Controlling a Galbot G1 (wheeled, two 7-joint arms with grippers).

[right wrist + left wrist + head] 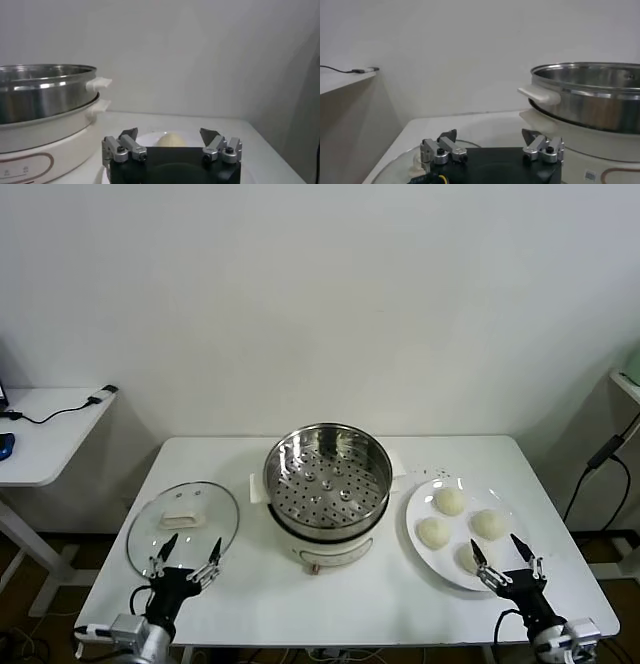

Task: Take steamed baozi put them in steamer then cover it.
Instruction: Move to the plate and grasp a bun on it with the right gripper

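While both tools stand open and empty, the right tool (508, 562) sits just short of the nearest baozi (470, 556) on the plate (425, 504). Buns look soft and light: grip gently across the dome. Beyond, left of it, the steamer (327, 474). The left tool (187, 562) is parked near the cover (183, 524).

We see a white table (330, 589) carrying the steamer (326, 492) at its centre, with the glass cover (183, 526) lying flat to the steamer's left and a white plate (428, 556) to its right
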